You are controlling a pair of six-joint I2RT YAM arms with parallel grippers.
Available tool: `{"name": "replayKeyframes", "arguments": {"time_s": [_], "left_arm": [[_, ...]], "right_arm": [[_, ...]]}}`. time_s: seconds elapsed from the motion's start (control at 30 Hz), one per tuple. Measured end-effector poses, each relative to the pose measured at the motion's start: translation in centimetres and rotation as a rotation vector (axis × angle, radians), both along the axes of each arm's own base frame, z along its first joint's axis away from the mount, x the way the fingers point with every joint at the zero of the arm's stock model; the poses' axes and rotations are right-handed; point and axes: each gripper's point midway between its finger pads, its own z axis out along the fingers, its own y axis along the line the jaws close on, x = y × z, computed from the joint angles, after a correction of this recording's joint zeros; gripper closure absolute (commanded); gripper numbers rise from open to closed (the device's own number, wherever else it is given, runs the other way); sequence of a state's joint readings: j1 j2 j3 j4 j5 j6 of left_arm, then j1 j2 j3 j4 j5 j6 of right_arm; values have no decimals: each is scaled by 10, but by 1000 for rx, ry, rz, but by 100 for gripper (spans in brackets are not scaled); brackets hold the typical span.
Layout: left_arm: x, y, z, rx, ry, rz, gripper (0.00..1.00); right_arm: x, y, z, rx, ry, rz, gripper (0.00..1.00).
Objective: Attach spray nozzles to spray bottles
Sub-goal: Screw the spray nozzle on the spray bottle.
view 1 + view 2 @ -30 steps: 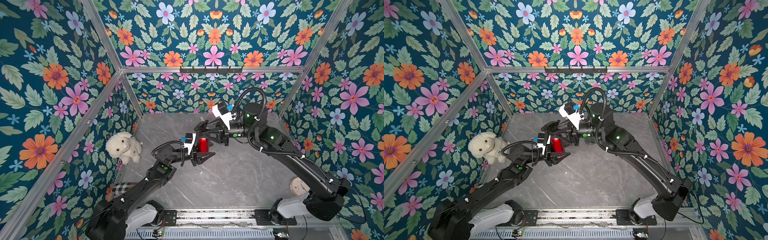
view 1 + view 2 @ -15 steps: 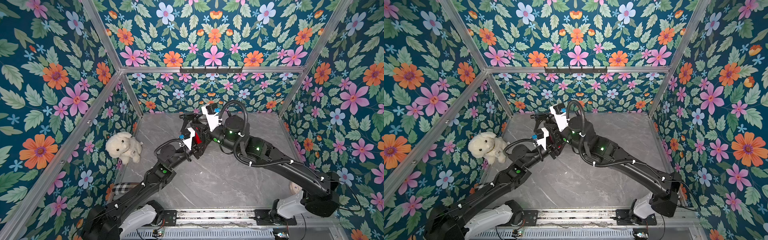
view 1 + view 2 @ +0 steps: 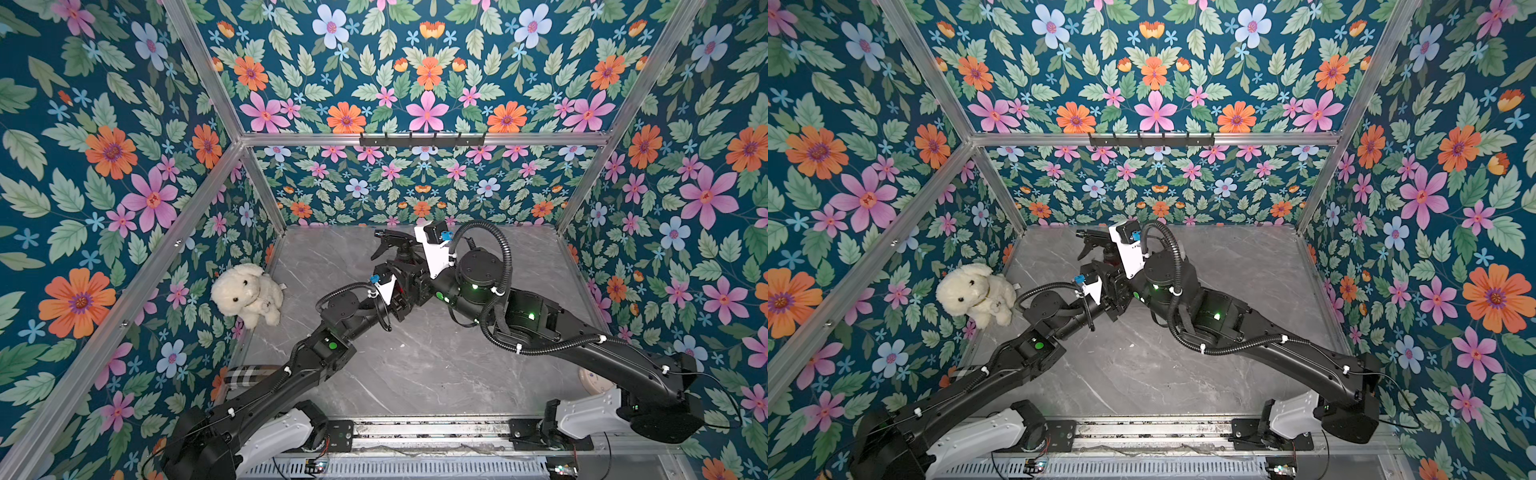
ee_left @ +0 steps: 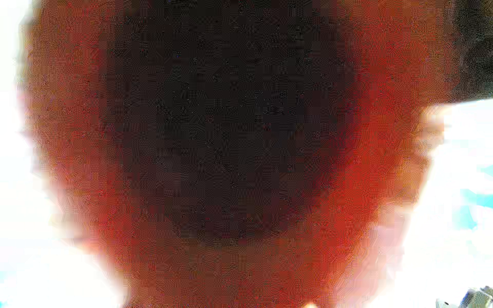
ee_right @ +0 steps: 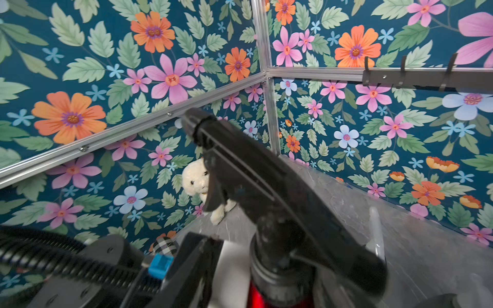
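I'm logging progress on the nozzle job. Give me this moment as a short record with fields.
red bottle: held in the left gripper, which is shut on it
black nozzle: sits on the red bottle's neck; tightness cannot be told
right gripper: at the nozzle's collar; open or shut unclear
plush toy: on the table, by the wall, apart from both arms

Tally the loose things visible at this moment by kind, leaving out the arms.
black spray nozzle: 1
red bottle: 1
plush toy: 1
checked cloth item: 1
round beige item, partly hidden: 1
Total: 5
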State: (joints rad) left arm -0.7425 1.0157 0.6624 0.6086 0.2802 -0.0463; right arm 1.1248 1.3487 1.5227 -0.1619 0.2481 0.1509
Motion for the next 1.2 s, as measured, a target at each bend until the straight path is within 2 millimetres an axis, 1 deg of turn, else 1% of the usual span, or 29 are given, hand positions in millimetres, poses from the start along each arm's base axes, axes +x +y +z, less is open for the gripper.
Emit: {"name": "replayKeyframes", "arguments": {"time_s": [0.03, 0.13, 0.17, 0.2, 0.23, 0.3, 0.37, 0.43, 0.5, 0.57, 0.63, 0.77, 0.9, 1.03, 1.2], "left_arm": [[0, 0, 1, -4, -2, -1, 100], [2, 3, 3, -9, -1, 3, 100], [2, 3, 3, -9, -1, 1, 100], [1, 2, 3, -9, 0, -11, 100], [0, 2, 2, -8, -1, -23, 100], [-4, -1, 2, -9, 7, -64, 100], [-8, -4, 3, -5, 4, -102, 100], [-13, -8, 5, -3, 1, -149, 100], [-18, -11, 6, -11, 6, -191, 100], [-24, -14, 6, -9, 1, -241, 100], [-28, -16, 5, -13, 11, -283, 100], [-39, -21, 4, -10, 20, -363, 100], [-47, -24, 5, -5, 15, -416, 100], [-50, -25, 7, -3, 10, -439, 100], [-50, -26, 6, -1, 12, -446, 100]], "right_arm": [[-5, -3, 0, -1, -4, 18, 36], [-29, -13, 3, -8, -20, 117, 35], [-34, -20, 6, -8, -27, 143, 35], [-34, -28, 11, -1, -34, 161, 34], [-28, -38, 15, 11, -32, 166, 33], [-6, -62, 24, 55, -6, 165, 32], [5, -72, 24, 84, 30, 215, 32], [2, -68, 19, 84, 65, 328, 35], [-4, -62, 20, 80, 82, 429, 38], [-10, -56, 23, 74, 82, 508, 38], [-12, -55, 25, 72, 79, 569, 38], [-3, -55, 21, 71, 107, 626, 38], [-7, -49, 20, 70, 125, 697, 39], [-9, -43, 17, 66, 136, 718, 43], [-17, -34, 16, 55, 147, 748, 49]]}}
